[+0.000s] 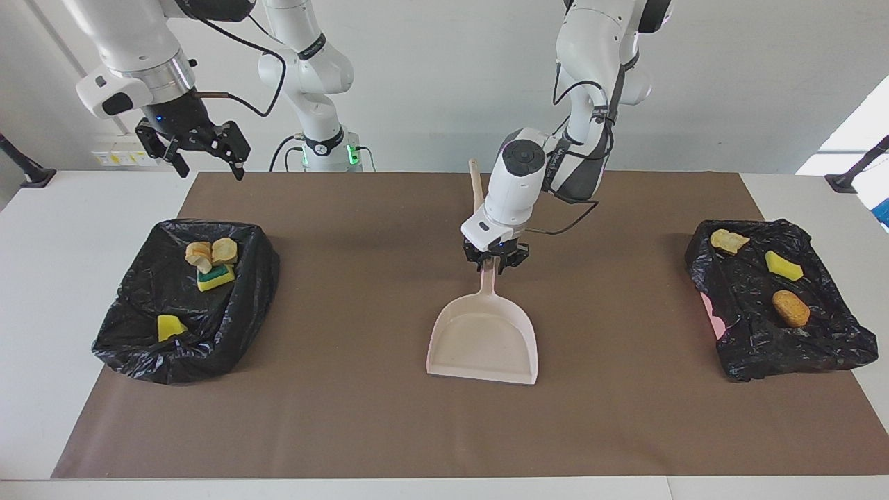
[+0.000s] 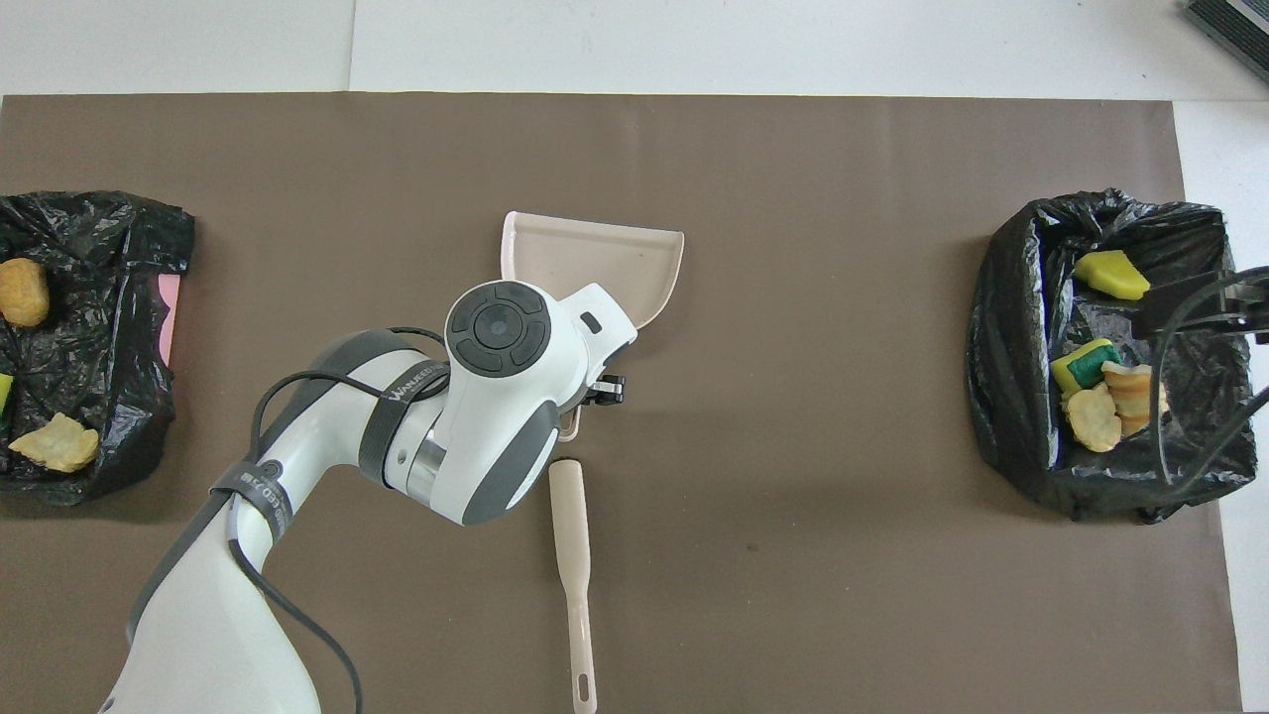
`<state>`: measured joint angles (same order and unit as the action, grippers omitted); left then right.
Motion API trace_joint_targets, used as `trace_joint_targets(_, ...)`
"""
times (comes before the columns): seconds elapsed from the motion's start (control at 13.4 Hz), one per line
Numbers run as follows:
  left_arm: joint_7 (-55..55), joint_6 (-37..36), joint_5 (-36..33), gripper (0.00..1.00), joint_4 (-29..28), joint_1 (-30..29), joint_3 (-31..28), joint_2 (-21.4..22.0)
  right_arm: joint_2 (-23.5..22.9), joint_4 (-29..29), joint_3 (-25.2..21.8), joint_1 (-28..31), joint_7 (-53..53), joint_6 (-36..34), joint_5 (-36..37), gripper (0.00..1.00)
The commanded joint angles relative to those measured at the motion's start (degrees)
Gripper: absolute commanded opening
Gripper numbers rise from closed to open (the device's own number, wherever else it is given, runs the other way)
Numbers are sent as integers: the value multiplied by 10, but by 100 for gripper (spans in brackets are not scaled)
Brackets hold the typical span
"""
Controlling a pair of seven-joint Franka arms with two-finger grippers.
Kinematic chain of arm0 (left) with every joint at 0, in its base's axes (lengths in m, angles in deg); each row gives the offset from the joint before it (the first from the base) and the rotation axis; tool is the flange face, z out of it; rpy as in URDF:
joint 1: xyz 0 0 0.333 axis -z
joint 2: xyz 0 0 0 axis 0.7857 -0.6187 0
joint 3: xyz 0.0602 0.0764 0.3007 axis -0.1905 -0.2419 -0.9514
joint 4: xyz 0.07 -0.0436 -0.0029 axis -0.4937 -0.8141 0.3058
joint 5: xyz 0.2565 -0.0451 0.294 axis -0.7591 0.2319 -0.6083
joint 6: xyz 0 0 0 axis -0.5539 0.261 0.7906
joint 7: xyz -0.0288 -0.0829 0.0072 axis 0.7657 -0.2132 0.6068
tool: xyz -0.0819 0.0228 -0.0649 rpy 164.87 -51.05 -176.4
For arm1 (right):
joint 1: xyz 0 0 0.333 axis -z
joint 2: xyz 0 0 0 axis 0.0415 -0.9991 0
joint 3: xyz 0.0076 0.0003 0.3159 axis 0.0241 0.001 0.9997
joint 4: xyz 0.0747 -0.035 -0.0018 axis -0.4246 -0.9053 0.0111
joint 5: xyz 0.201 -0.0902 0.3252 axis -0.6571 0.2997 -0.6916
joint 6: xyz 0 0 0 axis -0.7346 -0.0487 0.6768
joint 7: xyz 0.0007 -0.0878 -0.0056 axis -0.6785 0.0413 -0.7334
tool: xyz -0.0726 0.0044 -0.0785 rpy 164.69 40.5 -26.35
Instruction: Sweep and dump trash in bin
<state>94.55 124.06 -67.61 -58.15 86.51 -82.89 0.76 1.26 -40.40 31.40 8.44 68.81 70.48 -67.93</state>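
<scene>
All the trash already lies in the two black bins; the mat is swept bare. The left tool sits at the dustpan handle, grip unclear. The right tool waits, spread, over the worktop.
</scene>
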Motion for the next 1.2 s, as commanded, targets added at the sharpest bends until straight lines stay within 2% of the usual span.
trace_joint_targets(0.0, 3, 1, 11, 100, -15, 1, -10, 19, 7, -5, 1, 2, -3, -7, -11, 100)
trace_joint_targets(0.3, 2, -78, 10, 100, -10, -46, -15, 77, 7, -5, 1, 2, -2, -7, -11, 100)
trace_joint_targets(0.37, -6, -107, 9, 100, -10, -82, -15, 103, 7, -5, 1, 2, -2, -7, -11, 100)
trace_joint_targets(0.6, -28, -168, 7, 100, -10, -127, -15, 155, 7, -5, 1, 2, -2, -7, -11, 100)
trace_joint_targets(0.97, -170, -231, 3, 100, -8, -221, -19, 204, 7, -5, 0, 2, -2, -7, -11, 100)
trace_joint_targets(1.12, -218, -267, 3, 100, 9, -260, -19, 210, 7, -5, 1, 2, -2, -7, -11, 100)
